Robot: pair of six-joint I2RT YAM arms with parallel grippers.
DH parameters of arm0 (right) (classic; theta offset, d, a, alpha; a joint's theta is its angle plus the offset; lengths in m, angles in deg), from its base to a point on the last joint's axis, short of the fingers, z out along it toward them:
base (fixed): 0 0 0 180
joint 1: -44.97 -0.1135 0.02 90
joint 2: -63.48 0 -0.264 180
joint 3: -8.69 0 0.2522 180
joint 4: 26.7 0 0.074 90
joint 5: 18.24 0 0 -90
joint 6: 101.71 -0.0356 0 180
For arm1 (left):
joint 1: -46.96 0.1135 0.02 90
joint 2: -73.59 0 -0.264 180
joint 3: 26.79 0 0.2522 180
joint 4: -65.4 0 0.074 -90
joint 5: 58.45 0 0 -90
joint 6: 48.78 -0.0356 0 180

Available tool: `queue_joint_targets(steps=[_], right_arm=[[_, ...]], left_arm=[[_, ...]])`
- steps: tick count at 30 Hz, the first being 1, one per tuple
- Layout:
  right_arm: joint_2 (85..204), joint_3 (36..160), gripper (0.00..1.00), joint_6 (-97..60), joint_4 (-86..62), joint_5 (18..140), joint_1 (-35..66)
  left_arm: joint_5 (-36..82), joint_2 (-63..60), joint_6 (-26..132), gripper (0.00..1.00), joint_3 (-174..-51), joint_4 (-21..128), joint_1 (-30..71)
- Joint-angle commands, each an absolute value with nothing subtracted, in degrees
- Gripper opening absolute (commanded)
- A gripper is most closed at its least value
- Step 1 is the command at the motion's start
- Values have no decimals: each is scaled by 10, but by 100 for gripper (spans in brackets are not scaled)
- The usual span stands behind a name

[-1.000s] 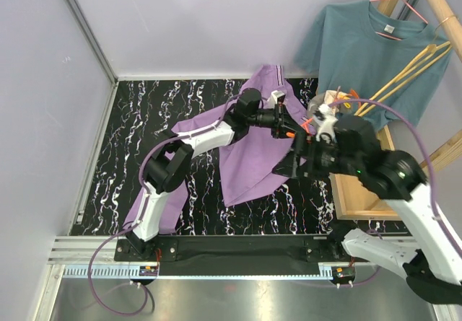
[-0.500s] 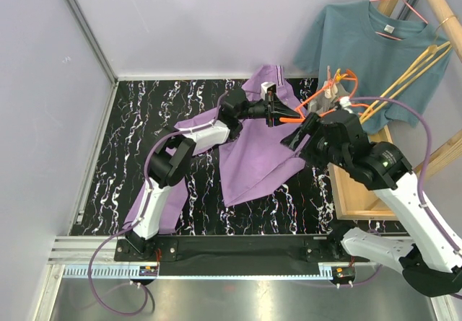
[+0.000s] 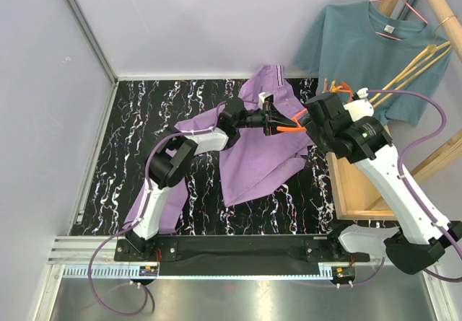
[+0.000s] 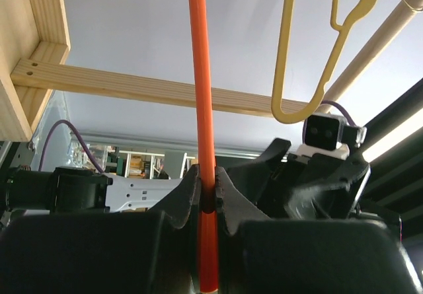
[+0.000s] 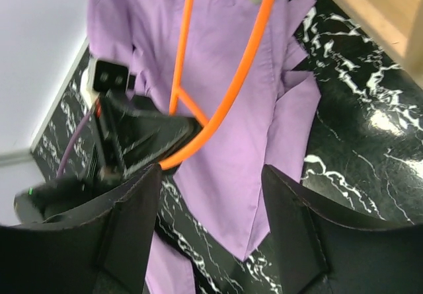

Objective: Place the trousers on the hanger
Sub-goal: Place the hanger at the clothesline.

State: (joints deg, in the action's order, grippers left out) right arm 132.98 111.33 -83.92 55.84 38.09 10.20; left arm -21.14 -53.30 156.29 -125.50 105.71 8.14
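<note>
left claw (image 4: 206, 189) pinches the orange hanger (image 4: 200, 76) above the trousers (image 5: 218, 63); right claw (image 5: 211, 175) is spread, empty, and should probably grab cloth only, not the bar.

Soft, even light falls from above in the top view; the pale walls (image 3: 216, 25) are bright and uniform; the black table (image 3: 123, 155) looks glossy, and the trousers (image 3: 253, 155) show only gentle shading in their folds; the metal strip (image 3: 216, 292) at the near edge gleams dully; the left wrist view faces a bright background, so the left gripper (image 4: 206, 188) reads as a near-black, underexposed mass, while the orange hanger bar (image 4: 200, 76) is crisp and saturated; in the right wrist view the right gripper's fingers (image 5: 129, 234) loom dark and soft, out of focus; the wood (image 5: 383, 10) at the far right is blurred and washed out.
</note>
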Motion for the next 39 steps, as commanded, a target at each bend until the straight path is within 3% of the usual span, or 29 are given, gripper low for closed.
queue_joint_targets(steps=[1,25,32,39], right_arm=[[1325,1112,70,-882,576,351,131],[1258,1018,68,-849,508,329,170],[1201,1025,81,-828,521,343,170],[1169,1008,87,-802,474,364,170]], left_arm=[[-201,-472,1606,0,-1254,1125,81],[-169,-427,1642,0,-1206,1170,16],[-172,-435,1640,0,-1211,1165,17],[-177,-422,1639,0,-1192,1167,28]])
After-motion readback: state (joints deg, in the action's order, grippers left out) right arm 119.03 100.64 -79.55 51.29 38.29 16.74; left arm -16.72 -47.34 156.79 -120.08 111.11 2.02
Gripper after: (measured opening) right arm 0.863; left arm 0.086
